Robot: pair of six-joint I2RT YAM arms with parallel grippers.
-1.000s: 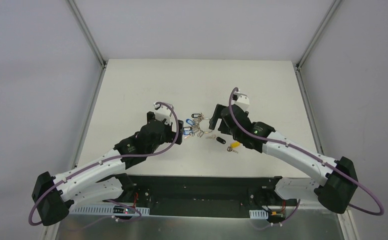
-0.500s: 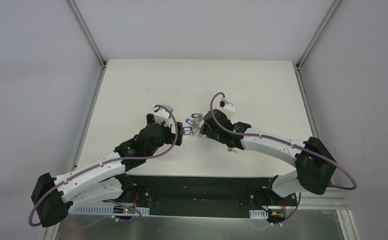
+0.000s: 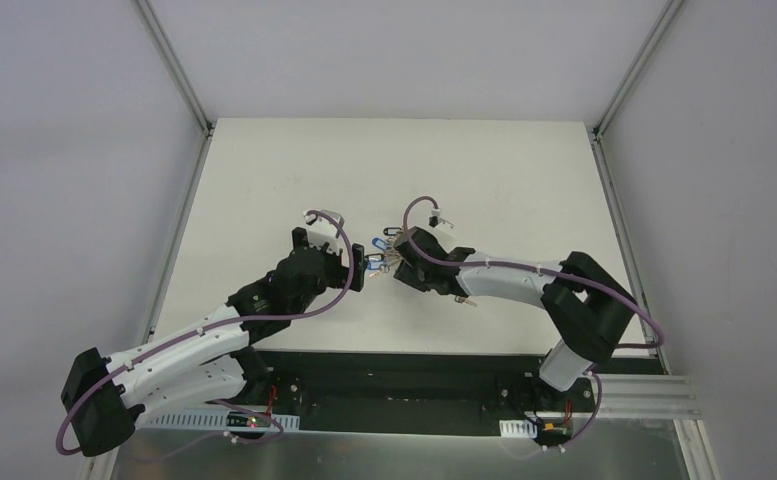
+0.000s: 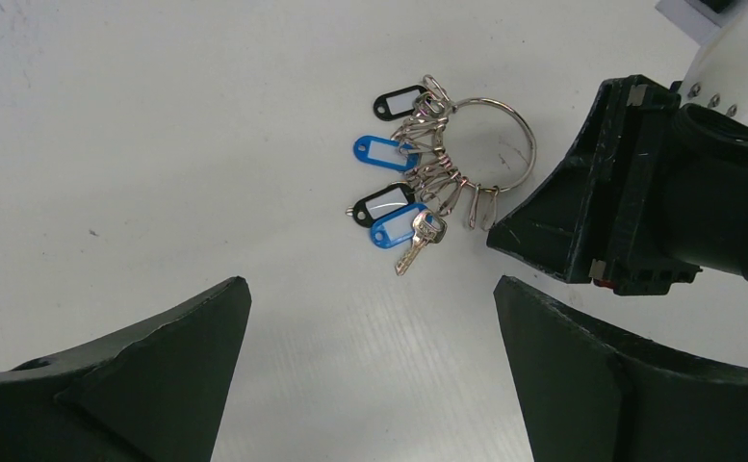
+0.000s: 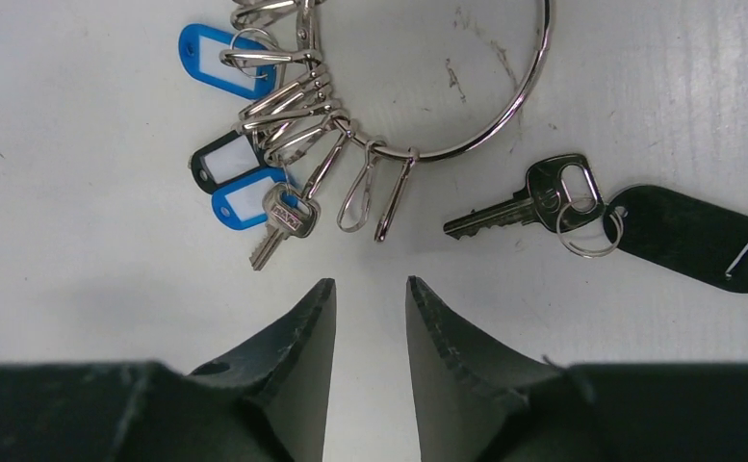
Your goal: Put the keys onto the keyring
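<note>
Seen from the right wrist, the right gripper [image 5: 370, 287] has its two fingers drawn close with a narrow gap, and nothing is between them. Just past the tips lie two empty snap hooks [image 5: 377, 192] and a small key [image 5: 280, 223] clipped beside a blue tag [image 5: 246, 199]. The small key's blade slants back toward the camera and to the left.

Only this view shows the loose silver key [image 5: 516, 205]. It lies flat on the white table [image 5: 81, 250], right of the hooks and near the keyring [image 5: 466, 149] but apart from it. Its long axis runs left to right with the blade toward the hooks. A small split ring through its head links it to a black fob [image 5: 697, 241] further right.

In the left wrist view, the left gripper [image 4: 370, 284] is spread wide and empty. This view takes in the whole keyring [image 4: 529, 144] and the farthest black tag [image 4: 399, 101]. The right gripper's [image 4: 504, 228] black body just beside the ring hides the loose key.

From above, the left gripper [image 3: 364, 266] and the right gripper [image 3: 400, 268] face each other, with the keyring [image 3: 392, 254] between them mid-table.
</note>
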